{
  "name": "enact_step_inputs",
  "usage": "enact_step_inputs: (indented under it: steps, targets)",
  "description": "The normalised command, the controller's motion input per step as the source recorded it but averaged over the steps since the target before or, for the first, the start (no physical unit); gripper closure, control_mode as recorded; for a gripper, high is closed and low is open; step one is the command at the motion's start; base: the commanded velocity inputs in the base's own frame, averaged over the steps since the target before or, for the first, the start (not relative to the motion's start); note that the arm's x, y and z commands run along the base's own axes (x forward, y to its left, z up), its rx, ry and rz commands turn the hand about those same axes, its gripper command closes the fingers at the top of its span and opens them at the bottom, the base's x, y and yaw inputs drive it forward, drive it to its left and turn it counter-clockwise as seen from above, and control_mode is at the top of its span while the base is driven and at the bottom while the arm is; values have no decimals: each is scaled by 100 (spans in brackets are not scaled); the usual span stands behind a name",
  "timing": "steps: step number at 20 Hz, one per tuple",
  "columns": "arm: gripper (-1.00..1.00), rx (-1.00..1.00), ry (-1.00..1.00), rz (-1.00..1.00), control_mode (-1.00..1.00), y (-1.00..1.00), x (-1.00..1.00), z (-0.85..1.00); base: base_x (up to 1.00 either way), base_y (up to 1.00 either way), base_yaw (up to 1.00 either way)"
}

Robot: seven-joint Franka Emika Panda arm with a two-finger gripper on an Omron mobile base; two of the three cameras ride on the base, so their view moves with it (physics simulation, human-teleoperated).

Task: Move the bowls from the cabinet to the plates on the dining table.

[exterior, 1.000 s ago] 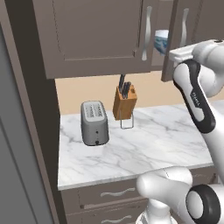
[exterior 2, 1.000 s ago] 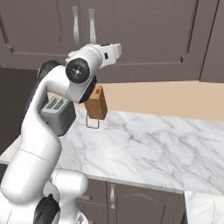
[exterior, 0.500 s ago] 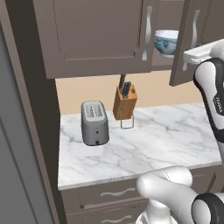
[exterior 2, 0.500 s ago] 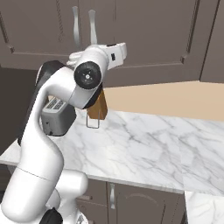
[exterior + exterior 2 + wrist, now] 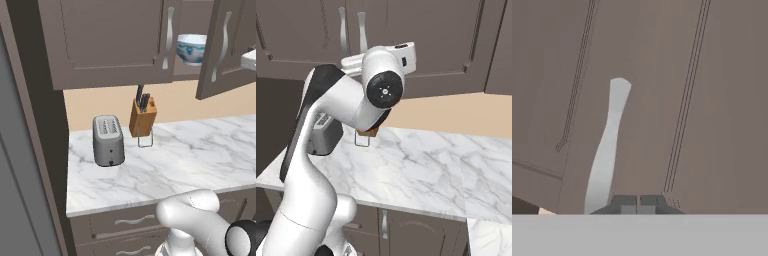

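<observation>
The white deep bowl with a blue pattern [image 5: 192,48] sits upright on the shelf of the dark grey-brown wall cabinet [image 5: 110,40], visible in the gap between a closed panelled door and a door [image 5: 225,47] that stands swung partly outward. The olive-tan bowl, the plates and the dining table cannot be made out from here.

In the hand view the gripper [image 5: 638,202] has its two dark fingertips pressed together with nothing between them, just to the right of the foot of a long curved silver handle [image 5: 608,145] on a panelled door face. The jaws are clenched empty; the handle lies beside them, not inside them.

Below the cabinet, on the small white grey-veined marble counter [image 5: 200,155], stand a grey two-slot toaster [image 5: 107,140] and a wooden knife block with black-handled knives [image 5: 142,116], well apart from the bowl.

The likely trouble is the half-open door. If it is not swung wider, the arm reaching in could knock its edge or push it back toward the bowl. With the fingers closed beside the handle, any pull would simply slip off. A reach toward the shelf with the jaws shut could shove the bowl deeper or tip it off the front lip onto the counter.
</observation>
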Motion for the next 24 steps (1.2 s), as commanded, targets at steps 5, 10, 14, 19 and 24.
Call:
enact_step_inputs:
  steps: [5,10,14,19,24]
  targets:
    - [100,-1,-2,10,-100,-23,-58,13,0,0,0]
    - [100,0,-8,2,-100,41,-27,0,0,0,0]
    - [100,0,-13,0,-100,74,-7,0,0,0,0]
    - [100,-2,-4,0,-100,79,3,0,0,0,0]
    - [100,-2,-1,-11,-100,62,14,0,0,0,0]
